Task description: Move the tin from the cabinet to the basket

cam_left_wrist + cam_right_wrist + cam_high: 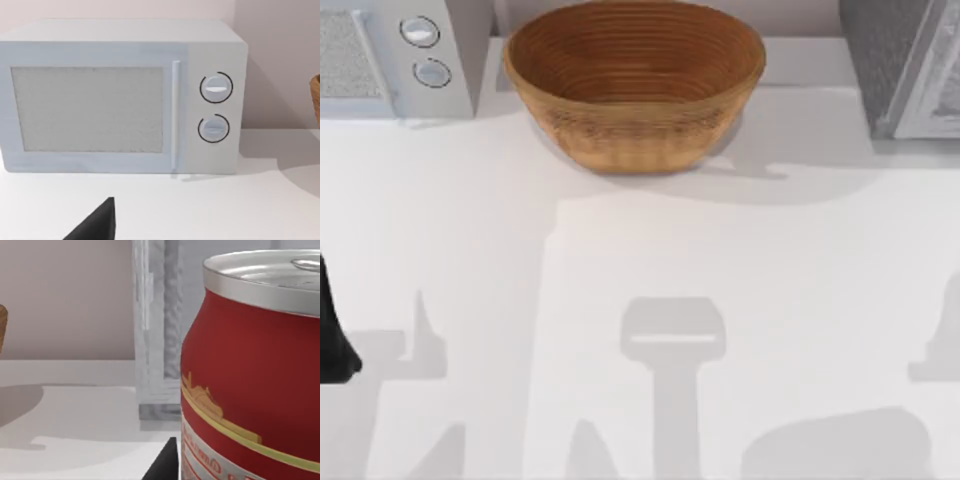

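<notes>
The tin (255,370), red-sided with a shiny silver top, looms very close in the right wrist view and leans slightly. My right gripper (240,467) is shut on it, and one dark finger (165,466) shows against its side. Behind the tin stands the cabinet (155,340), with its pale framed door edge; from above it is the dark-grey speckled box (885,60) at the back right. The tan wicker basket (635,140) sits at the back centre with nothing inside. My left gripper (332,345) is parked at the table's left edge.
A white microwave (390,60) with two round knobs stands at the back left, and the left wrist view faces its front (120,100). The basket's edge (316,100) shows to the side of it. The white tabletop (650,300) carries only shadows.
</notes>
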Robot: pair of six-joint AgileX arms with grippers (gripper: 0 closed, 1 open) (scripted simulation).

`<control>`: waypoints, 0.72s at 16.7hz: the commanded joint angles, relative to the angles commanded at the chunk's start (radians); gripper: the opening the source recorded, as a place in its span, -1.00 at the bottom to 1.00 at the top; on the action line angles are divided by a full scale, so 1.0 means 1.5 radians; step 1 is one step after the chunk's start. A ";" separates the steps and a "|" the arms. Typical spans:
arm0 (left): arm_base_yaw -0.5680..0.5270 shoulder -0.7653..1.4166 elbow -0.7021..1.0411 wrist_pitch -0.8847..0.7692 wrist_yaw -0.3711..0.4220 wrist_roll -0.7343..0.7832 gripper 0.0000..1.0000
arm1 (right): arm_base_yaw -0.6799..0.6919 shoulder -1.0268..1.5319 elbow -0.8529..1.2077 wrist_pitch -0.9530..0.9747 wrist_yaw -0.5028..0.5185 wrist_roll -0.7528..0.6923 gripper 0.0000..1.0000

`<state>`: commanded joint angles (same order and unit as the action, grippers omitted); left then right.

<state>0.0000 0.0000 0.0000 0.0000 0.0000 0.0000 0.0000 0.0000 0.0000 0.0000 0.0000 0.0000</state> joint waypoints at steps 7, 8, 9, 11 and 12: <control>0.000 0.000 0.000 0.000 0.000 0.000 1.00 | 0.012 0.025 0.017 0.006 0.008 0.001 -1.00; 0.000 0.000 0.000 0.000 0.000 0.000 1.00 | 0.021 0.046 0.037 0.013 0.016 0.002 -1.00; 0.000 0.000 0.000 0.000 0.000 0.000 1.00 | 0.033 0.074 0.063 0.022 0.027 0.002 -1.00; 0.000 0.000 0.000 0.000 0.000 0.000 1.00 | 0.062 0.151 0.130 0.044 0.056 0.003 -1.00; 0.000 0.000 0.000 0.000 0.000 0.000 1.00 | 0.080 0.199 0.170 0.057 0.073 0.003 -1.00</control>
<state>0.0000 0.0000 0.0000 0.0000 0.0000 0.0000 0.1193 0.2989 0.2553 0.0848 0.1100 0.0051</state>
